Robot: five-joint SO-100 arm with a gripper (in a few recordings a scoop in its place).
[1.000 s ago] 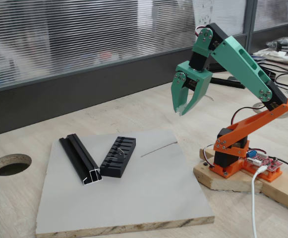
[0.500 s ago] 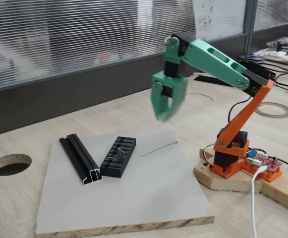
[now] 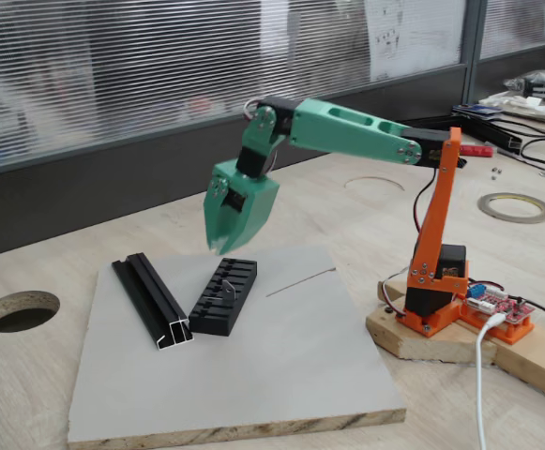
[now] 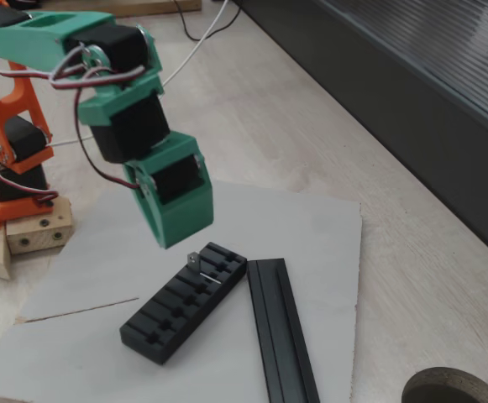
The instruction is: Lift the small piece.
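Note:
The small piece (image 3: pixel 227 285) is a thin silvery clip lying on top of the black ridged block (image 3: pixel 218 309), near the block's middle. Its bent end (image 4: pixel 194 260) stands up a little from the ridges. My green gripper (image 3: pixel 221 247) hangs tip-down just above the block, shut with nothing between its fingers. In the closer fixed view the gripper (image 4: pixel 168 243) is a short way above and to the left of the piece, not touching it. The long black rail (image 3: pixel 152 302) lies beside the block (image 4: pixel 176 311).
Block and rail (image 4: pixel 281 336) rest on a grey board (image 3: pixel 281 366) on the wooden table. A round hole (image 3: pixel 19 310) is cut in the table left of the board. The arm's orange base (image 3: pixel 436 300) stands on a wooden plate at the right, with cables behind.
The arm has swung left and down from high at the right, bringing the gripper over the far end of the ridged block. The block, the rail and the piece have not moved.

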